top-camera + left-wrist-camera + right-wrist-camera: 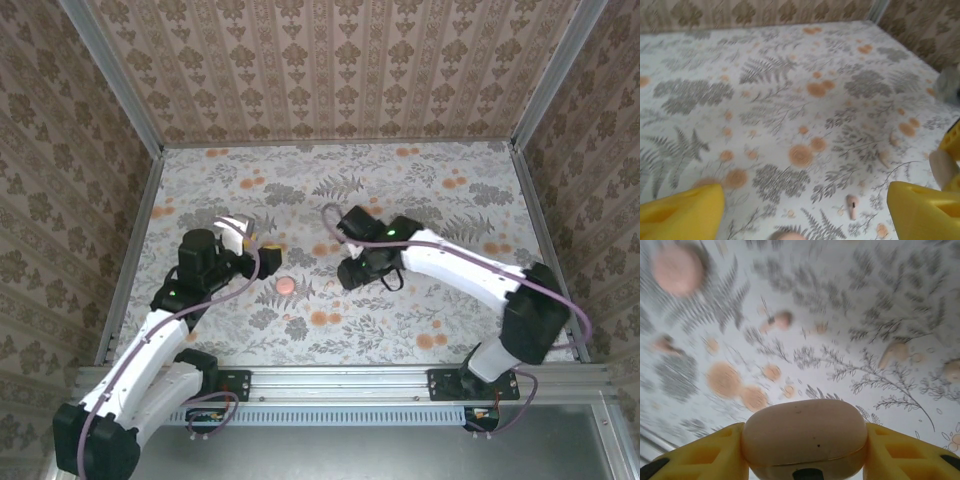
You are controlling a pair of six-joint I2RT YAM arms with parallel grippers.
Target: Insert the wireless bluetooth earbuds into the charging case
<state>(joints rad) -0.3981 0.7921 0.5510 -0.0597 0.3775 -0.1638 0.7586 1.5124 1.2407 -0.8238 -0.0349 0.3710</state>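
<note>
Pinkish-beige plastic, smooth and rounded: the wireless bluetooth earbuds (852, 206) look almost weightless, stiff and slippery. They would probably skid or roll on the floral table (700, 65) at a nudge, and they are small enough to squirt out of a careless squeeze. I would take one across its bulb rather than its thin stem, with light pressure.

The left pincer (805, 202) stands wide, its yellow fingers (685, 212) far apart with nothing between them. One earbud lies flat on the table just ahead of it, nearer its right finger than its left.

The right pincer (805, 445) is clamped on the charging case (802, 427), a smooth rounded shell gripped by its two sides, with the lid apparently shut. Ahead of this pincer, toward the right of its wrist view, lies another earbud (895, 354). The pink disc (677, 269) sits far ahead on the left, blurred.
</note>
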